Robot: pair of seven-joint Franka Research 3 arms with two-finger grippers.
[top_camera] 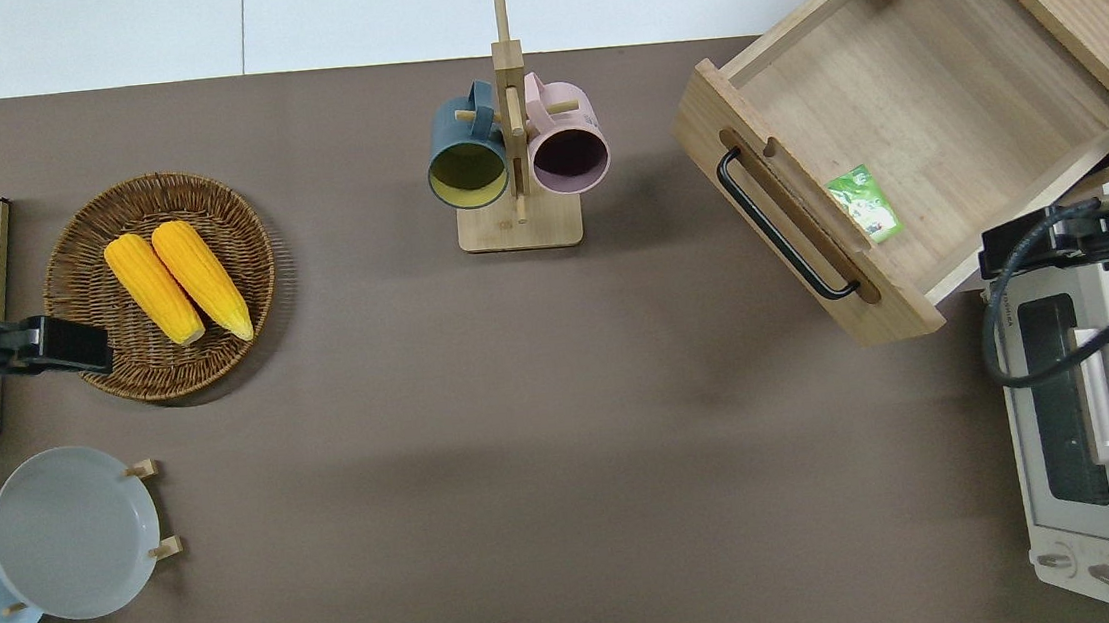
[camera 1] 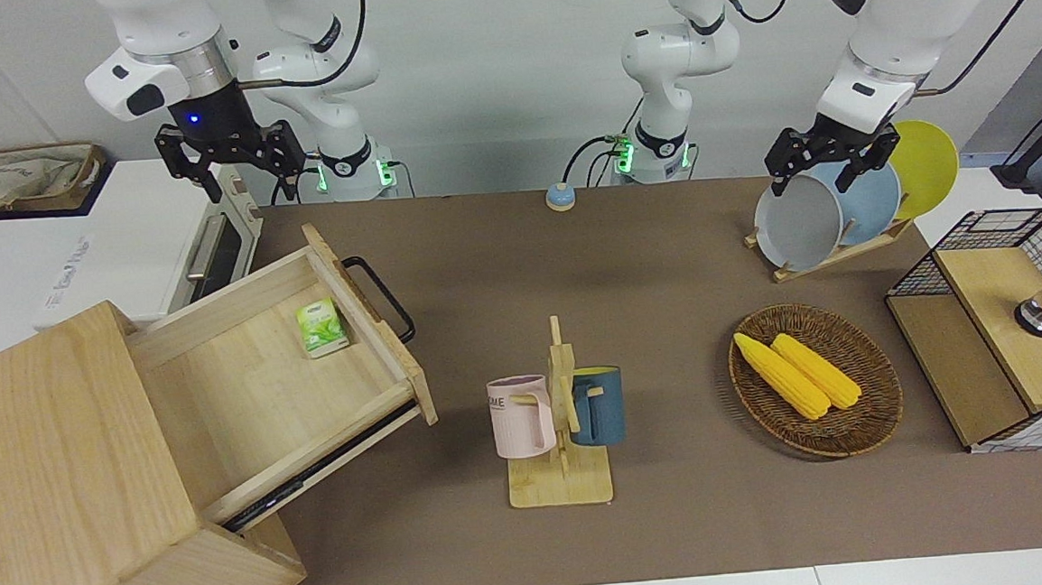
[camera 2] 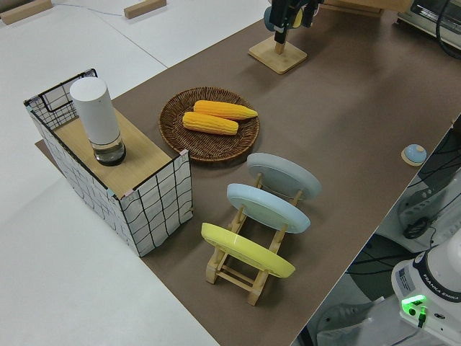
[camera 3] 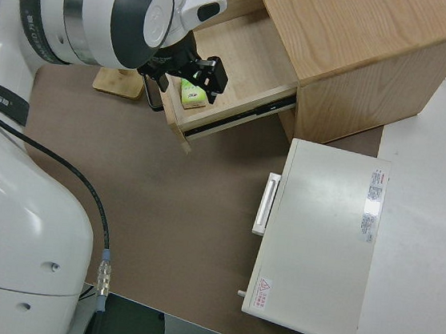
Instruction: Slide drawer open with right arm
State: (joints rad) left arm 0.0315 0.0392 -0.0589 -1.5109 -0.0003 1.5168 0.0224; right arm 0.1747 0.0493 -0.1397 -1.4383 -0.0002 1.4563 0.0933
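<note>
The drawer [camera 1: 256, 399] stands pulled far out of the large pale wooden box [camera 1: 52, 466], its black bar handle [camera 1: 381, 296] facing the middle of the table. It also shows in the overhead view [top_camera: 917, 89] and the right side view [camera 3: 243, 56]. A small green packet [camera 1: 321, 326] lies inside, close to the drawer front. My right gripper [camera 1: 238, 179] is open and empty, raised in the air over the white toaster oven's end by the drawer [top_camera: 1040, 244], apart from the handle. My left arm is parked, its gripper [camera 1: 826, 170] open.
The white toaster oven [camera 1: 120, 245] stands next to the box, nearer to the robots. A wooden rack with two mugs [camera 1: 558, 417] is mid-table. A wicker basket with corn [camera 1: 816, 378], a plate rack [camera 1: 833, 210] and a wire-mesh shelf [camera 1: 1003, 326] stand toward the left arm's end.
</note>
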